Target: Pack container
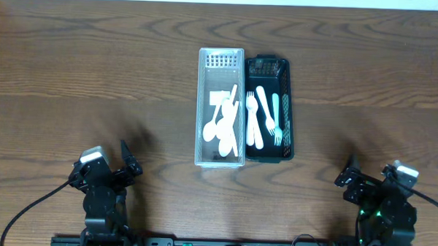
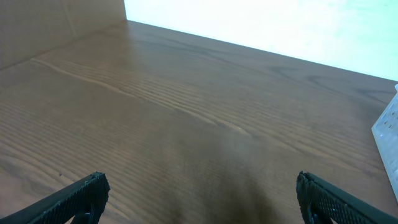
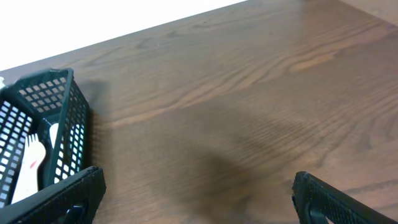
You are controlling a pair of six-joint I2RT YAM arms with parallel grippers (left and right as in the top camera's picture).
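Note:
A clear plastic container point(image 1: 202, 100) stands at the table's middle with white spoons point(image 1: 220, 127) in it. A black mesh basket point(image 1: 287, 103) stands against its right side and holds white forks point(image 1: 267, 116). The basket also shows at the left of the right wrist view point(image 3: 62, 118). A corner of the clear container shows at the right edge of the left wrist view point(image 2: 388, 134). My left gripper point(image 1: 126, 158) point(image 2: 199, 193) is open and empty near the front left edge. My right gripper point(image 1: 346, 175) point(image 3: 196, 190) is open and empty near the front right edge.
Brown wooden table point(image 1: 96, 75) all around the two containers. The arm bases point(image 1: 103, 206) point(image 1: 387, 213) sit at the front edge.

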